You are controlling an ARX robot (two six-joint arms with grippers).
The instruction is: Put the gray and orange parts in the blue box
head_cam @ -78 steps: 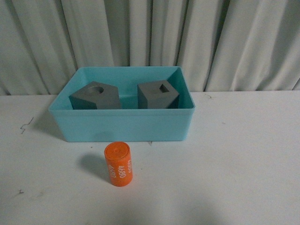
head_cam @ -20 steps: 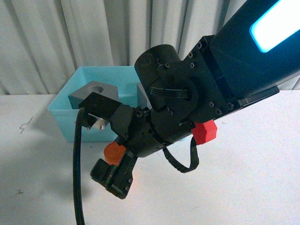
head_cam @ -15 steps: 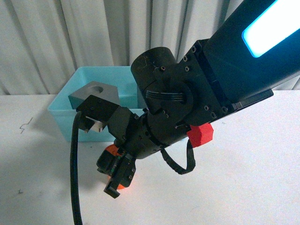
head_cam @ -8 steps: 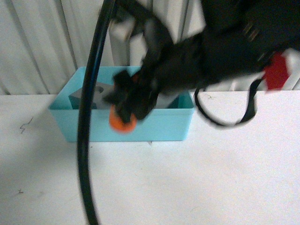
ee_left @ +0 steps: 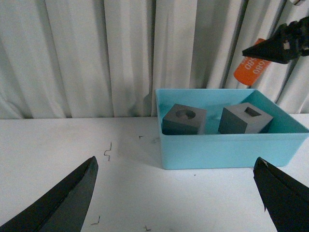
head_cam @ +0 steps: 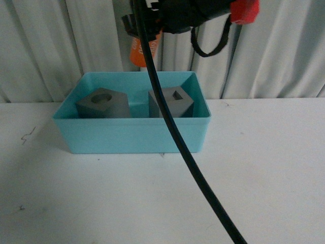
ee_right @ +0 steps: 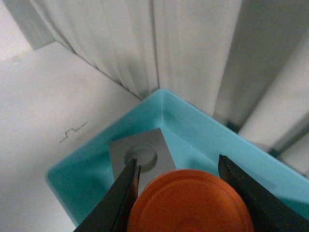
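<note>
Orange cylinder [head_cam: 137, 56] is off the table [head_cam: 264, 168] now, clamped in right gripper [ee_right: 178, 166] high over the blue box [head_cam: 132, 136], both gray cubes [head_cam: 104, 104] already inside, left gripper [ee_left: 176, 203] wide and empty, so only the drop remains.

Soft, even light with no glare.

In the front view the white table [head_cam: 264, 168] is bright, with a faint shadow at the left and front of the box [head_cam: 132, 134]. The cable [head_cam: 172, 132] near the lens is a dark, soft-edged band. In the left wrist view the left fingers [ee_left: 63, 203] are black silhouettes (no surface detail). In the right wrist view the cylinder [ee_right: 190, 205] is close and blurred, and the box behind it is sharper.
</note>
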